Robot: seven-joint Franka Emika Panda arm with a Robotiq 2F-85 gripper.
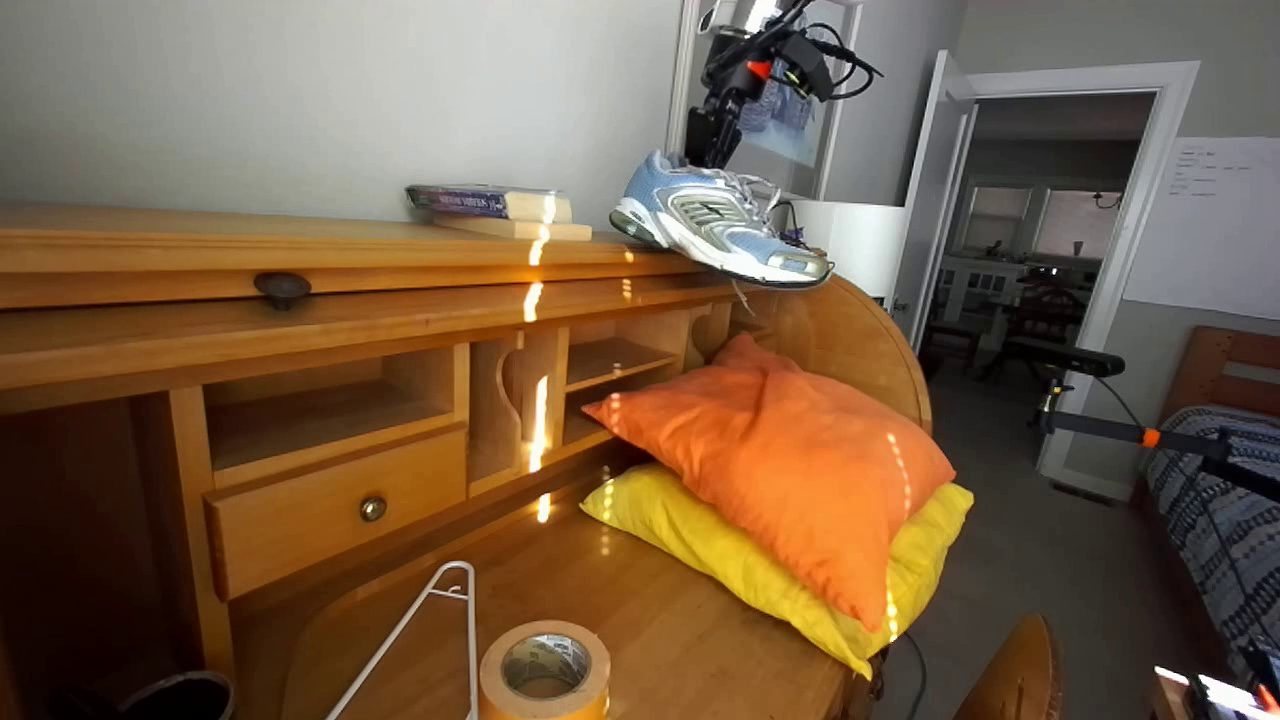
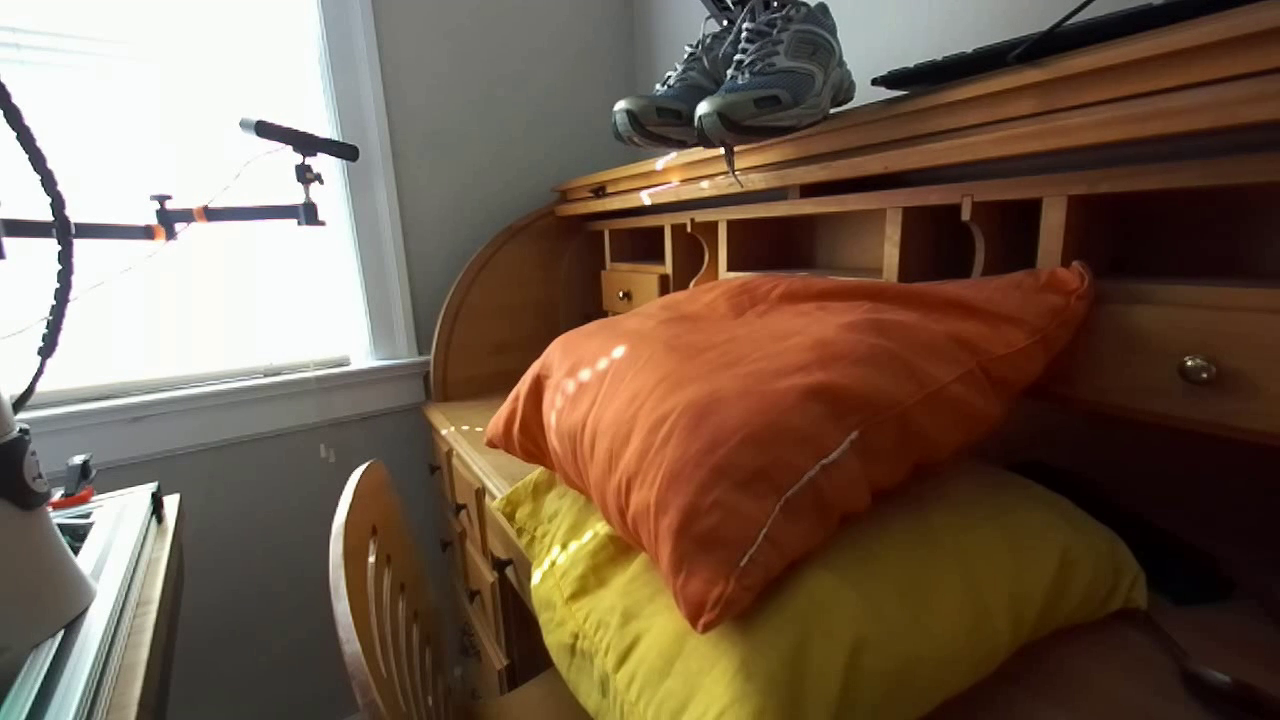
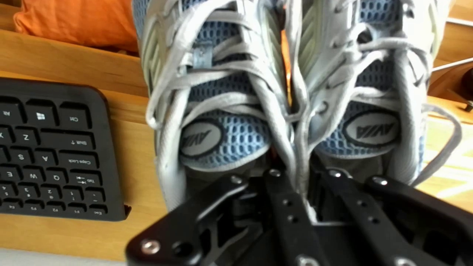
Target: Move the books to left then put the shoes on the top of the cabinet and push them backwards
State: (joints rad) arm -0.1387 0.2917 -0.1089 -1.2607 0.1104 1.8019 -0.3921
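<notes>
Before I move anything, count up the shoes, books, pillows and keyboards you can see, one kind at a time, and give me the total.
Shoes: 2
Books: 2 that I can make out
Pillows: 2, one orange and one yellow
Keyboard: 1, partly in view
Total: 7

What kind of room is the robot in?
It looks like a room in a home, maybe a bedroom that doubles as a study. Clues: the bed, the big wooden desk, and the keyboard on top of it.
</notes>
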